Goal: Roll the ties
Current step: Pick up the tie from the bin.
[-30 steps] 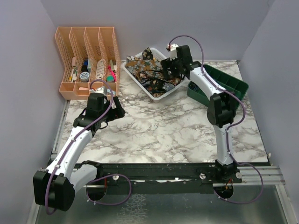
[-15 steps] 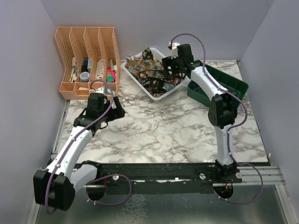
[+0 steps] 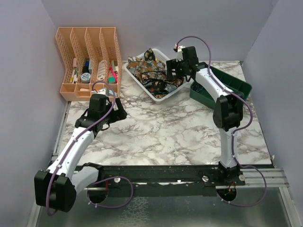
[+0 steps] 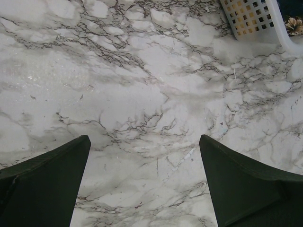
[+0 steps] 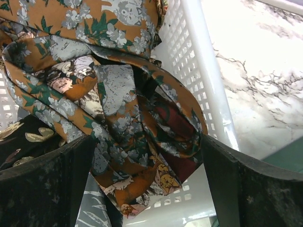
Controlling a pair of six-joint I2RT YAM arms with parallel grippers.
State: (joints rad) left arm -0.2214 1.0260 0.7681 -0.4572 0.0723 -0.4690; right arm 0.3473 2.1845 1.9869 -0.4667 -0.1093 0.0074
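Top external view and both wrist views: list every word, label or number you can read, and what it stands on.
No text is readable in any view.
Things in the orange organizer: any labels are too small to read.
Ties in the white basket: floral pattern only, no lettering.

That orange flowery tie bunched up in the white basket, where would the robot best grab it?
Probably its raised, looped fold, from straight above: the orange tie bulges up there under the open right gripper, and the wall of the white basket blocks a sideways approach.
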